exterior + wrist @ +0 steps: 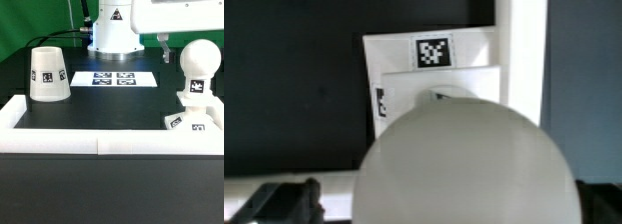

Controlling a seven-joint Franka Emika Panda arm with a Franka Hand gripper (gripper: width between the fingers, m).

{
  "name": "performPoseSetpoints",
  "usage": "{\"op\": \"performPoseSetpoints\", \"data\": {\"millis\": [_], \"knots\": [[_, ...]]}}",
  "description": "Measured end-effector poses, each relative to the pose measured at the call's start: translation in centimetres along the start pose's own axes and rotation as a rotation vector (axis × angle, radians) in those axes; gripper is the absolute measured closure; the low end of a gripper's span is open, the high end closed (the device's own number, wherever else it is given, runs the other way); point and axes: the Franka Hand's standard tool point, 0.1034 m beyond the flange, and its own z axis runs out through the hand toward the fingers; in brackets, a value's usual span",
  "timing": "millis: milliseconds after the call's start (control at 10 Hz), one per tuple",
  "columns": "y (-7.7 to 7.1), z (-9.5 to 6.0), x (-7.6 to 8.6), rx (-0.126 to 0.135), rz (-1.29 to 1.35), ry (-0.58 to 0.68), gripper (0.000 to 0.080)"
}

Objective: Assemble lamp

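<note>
Jaws wide apart | bulb (199, 60) white, rounded, tagged, seemingly seated on base (195, 121)

The shade (50, 90) on the exterior view's left was white with a black-and-white square tag (44, 74). The bulb (197, 58) and base (196, 120) were white, tagged likewise. The tabletop (110, 105) was black, its border (60, 141) white.
</note>
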Motion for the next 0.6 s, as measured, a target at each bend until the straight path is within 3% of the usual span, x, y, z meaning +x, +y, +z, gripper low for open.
{"op": "performPoseSetpoints", "data": {"millis": [300,600], "knots": [[-0.03,0.03,-0.01,-0.001,-0.248,-0.001,0.01],[0.14,0.28,-0.03,-0.022,-0.509,-0.007,0.01]]}}
